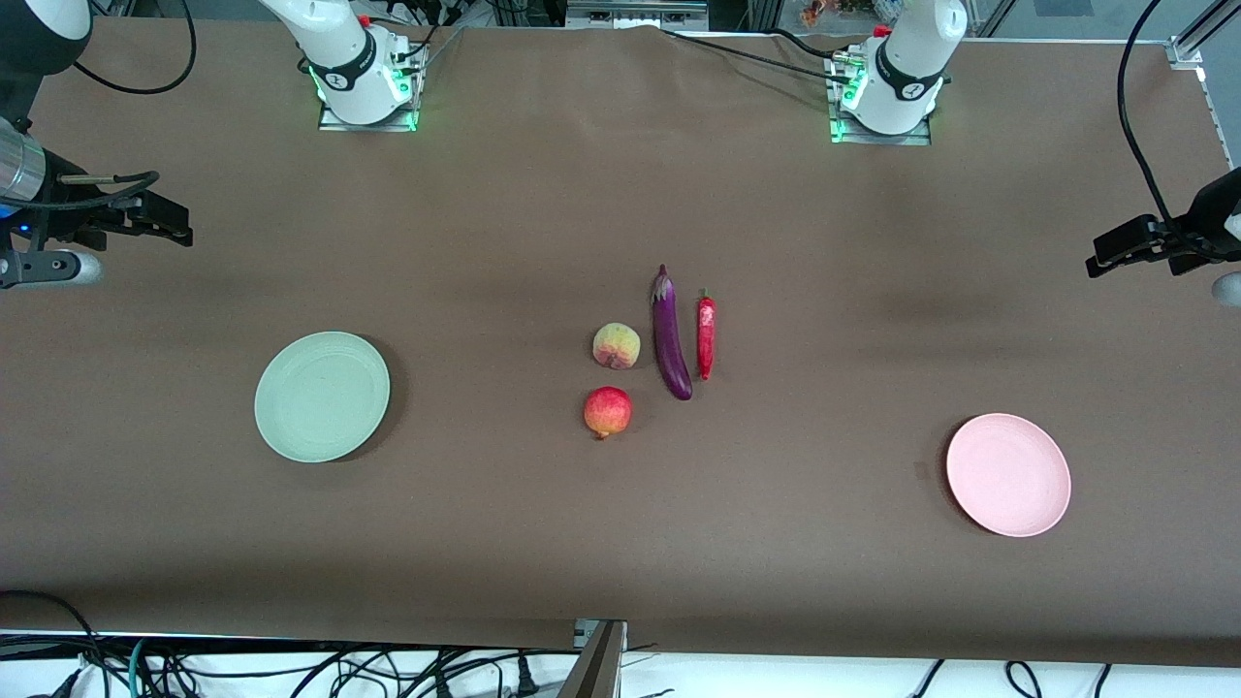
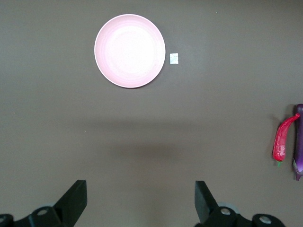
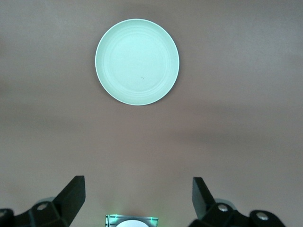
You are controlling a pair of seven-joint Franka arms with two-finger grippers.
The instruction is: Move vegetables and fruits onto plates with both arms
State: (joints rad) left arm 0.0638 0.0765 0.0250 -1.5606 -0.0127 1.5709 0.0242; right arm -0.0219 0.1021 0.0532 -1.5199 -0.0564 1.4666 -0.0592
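Note:
The purple eggplant [image 1: 670, 334] lies mid-table with the red chili [image 1: 706, 335] beside it, toward the left arm's end. The peach [image 1: 617, 346] lies beside the eggplant toward the right arm's end, and the red fruit [image 1: 608, 411] is nearer the camera. The mint plate [image 1: 322, 396] and the pink plate [image 1: 1008, 474] are empty. My left gripper [image 1: 1100, 260] hangs open and empty, high over the left arm's end. Its wrist view shows its open gripper [image 2: 140, 198], the pink plate [image 2: 129, 50], the chili [image 2: 282, 141] and the eggplant [image 2: 298, 142]. My right gripper [image 1: 179, 228] hangs open and empty over the right arm's end; its wrist view shows its gripper [image 3: 138, 196] and the mint plate [image 3: 137, 61].
A small white tag [image 2: 174, 58] lies on the brown cloth beside the pink plate. The right arm's base [image 3: 132, 221] shows in the right wrist view. Cables hang along the table edge nearest the camera [image 1: 291, 669].

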